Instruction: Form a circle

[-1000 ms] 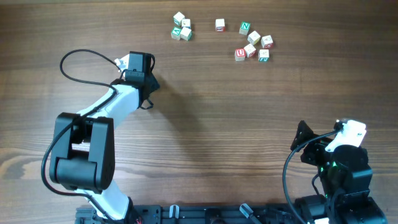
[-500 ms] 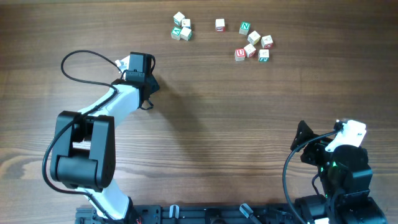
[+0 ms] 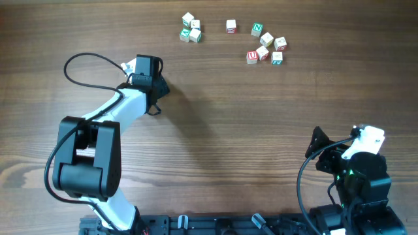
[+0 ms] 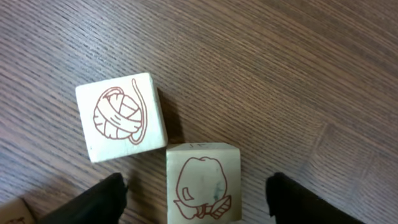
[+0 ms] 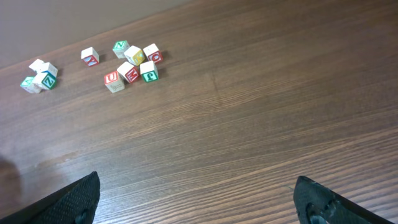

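Judging by looks, the circle (image 3: 190,29), a clump of small wooden cubes at the far edge of the tabletop (image 3: 261,130), is rated light, stiff and easily nudged; flat opposite faces are advised for gripping. Left pincer (image 4: 200,194) and right pincer (image 5: 199,202) are seen spread wide, nothing held.

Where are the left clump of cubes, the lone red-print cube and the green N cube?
left clump (image 3: 195,35): overhead view, its lower-right cube.
lone red-print cube (image 3: 230,25): overhead view, top face.
green N cube (image 3: 257,29): overhead view, top face.

Brown wood-grain table (image 3: 261,130); plain grey wall (image 5: 62,18) beyond its far edge; soft even light
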`<state>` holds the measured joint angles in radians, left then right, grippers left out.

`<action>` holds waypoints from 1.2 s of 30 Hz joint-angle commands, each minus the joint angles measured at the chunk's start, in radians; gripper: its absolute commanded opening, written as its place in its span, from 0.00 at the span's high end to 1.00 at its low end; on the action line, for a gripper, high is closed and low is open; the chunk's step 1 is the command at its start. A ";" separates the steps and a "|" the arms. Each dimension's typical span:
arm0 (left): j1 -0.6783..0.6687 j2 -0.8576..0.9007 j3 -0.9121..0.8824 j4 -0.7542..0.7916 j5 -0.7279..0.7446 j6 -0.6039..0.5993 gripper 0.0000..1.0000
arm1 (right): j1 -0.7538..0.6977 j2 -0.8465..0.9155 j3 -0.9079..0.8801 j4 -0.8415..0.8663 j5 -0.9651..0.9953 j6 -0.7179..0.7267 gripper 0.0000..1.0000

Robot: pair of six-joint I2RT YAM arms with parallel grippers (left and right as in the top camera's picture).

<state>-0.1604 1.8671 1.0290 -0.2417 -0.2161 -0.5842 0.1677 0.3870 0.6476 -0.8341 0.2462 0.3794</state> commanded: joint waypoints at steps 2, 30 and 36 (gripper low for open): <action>0.008 0.012 0.002 -0.009 0.011 0.000 0.14 | 0.001 0.004 -0.004 0.002 -0.009 -0.010 0.00; 0.006 -0.017 0.003 -0.113 0.064 0.112 0.31 | 0.001 0.004 -0.004 0.002 -0.009 -0.010 0.00; 0.006 -0.021 0.003 -0.109 -0.042 0.163 0.21 | 0.001 0.004 -0.004 0.002 -0.009 -0.010 0.00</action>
<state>-0.1604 1.8606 1.0389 -0.3553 -0.1837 -0.4633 0.1677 0.3870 0.6476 -0.8337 0.2462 0.3794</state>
